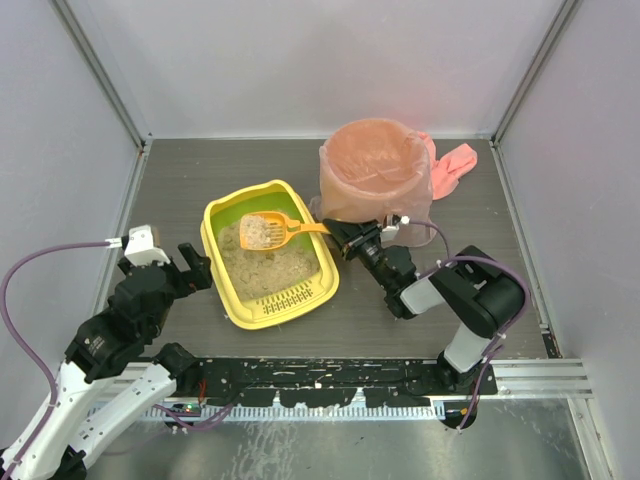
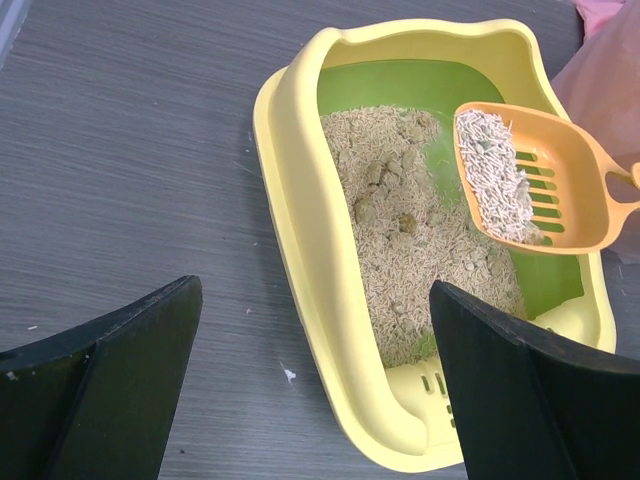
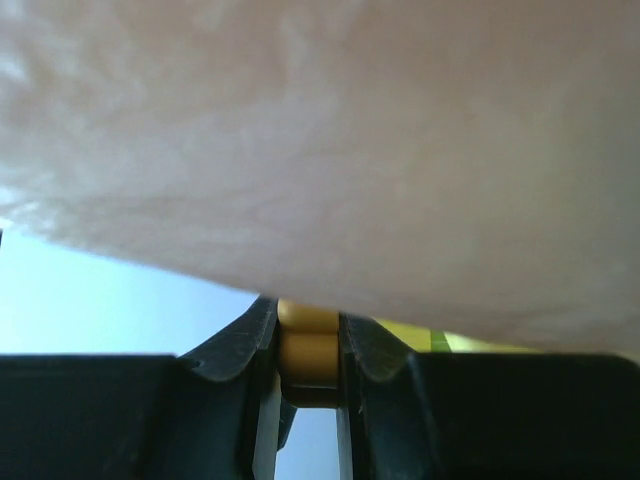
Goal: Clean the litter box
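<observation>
while the right tool point(image 1: 337, 233) clamps the loaded orange scoop point(image 1: 266, 231) over the litter box point(image 1: 212, 258), left tool point(image 1: 196, 268) gaping wide, next should come a level swing to the pink-lined bin point(image 1: 375, 165).

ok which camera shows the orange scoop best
Left wrist: the scoop is close and sharp, its slotted bowl loaded with pale litter above the litter box. Top external shows it small, handle in the right end effector. Right wrist shows only the clamped handle below the pink bag.
</observation>
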You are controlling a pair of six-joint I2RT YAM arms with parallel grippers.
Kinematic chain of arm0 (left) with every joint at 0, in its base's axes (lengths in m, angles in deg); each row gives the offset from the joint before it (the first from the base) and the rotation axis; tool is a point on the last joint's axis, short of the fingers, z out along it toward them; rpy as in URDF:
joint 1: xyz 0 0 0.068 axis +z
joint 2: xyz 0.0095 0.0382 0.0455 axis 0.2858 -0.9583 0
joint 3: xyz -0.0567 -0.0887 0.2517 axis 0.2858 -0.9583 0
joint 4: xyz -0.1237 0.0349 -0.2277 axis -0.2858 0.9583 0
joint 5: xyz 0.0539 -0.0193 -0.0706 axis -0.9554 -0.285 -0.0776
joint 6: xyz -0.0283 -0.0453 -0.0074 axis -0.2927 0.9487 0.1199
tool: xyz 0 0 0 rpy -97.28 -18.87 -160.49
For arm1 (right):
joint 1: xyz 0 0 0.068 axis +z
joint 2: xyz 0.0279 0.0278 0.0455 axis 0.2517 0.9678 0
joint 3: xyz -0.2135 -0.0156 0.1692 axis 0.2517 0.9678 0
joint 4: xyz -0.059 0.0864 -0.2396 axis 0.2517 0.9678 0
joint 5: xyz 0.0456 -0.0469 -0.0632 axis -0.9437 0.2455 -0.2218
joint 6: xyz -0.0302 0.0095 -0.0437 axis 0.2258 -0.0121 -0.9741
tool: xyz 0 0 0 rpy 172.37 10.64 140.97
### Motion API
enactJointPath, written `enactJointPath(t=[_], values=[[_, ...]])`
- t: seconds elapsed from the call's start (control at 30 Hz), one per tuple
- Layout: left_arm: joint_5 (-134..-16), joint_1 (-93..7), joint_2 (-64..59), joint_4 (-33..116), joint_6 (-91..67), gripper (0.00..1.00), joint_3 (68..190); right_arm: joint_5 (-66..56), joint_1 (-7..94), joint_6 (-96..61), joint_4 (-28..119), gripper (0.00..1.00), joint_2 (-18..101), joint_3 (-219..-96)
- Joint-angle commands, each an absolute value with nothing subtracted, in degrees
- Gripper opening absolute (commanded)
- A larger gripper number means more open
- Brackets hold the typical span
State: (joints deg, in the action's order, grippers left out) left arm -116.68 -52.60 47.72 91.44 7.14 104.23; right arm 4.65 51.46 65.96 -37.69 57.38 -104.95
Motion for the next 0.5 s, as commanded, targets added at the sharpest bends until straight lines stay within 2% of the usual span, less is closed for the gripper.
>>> enactJointPath(t=[0.0, 0.1, 0.23, 0.33, 0.47], values=[[-117.0, -52.4, 47.5, 89.1, 8.2, 0.98, 105.1, 6.7, 49.4, 65.1, -40.2, 0.01, 52.3, -103.3], [-118.0, -52.4, 48.5, 87.7, 8.5, 0.98, 103.3, 2.9, 52.5, 60.8, -34.8, 0.01, 51.1, -108.3], [-116.7, -52.4, 47.9, 88.6, 8.9, 0.98, 104.4, 8.4, 49.2, 64.4, -38.3, 0.01, 50.0, -102.3], [-117.9, -52.3, 48.3, 87.9, 9.0, 0.98, 103.3, 3.6, 52.5, 61.2, -36.0, 0.01, 51.3, -107.6], [-116.5, -52.4, 47.9, 88.6, 8.9, 0.98, 104.5, 8.4, 49.5, 66.3, -41.7, 0.01, 52.6, -101.8]])
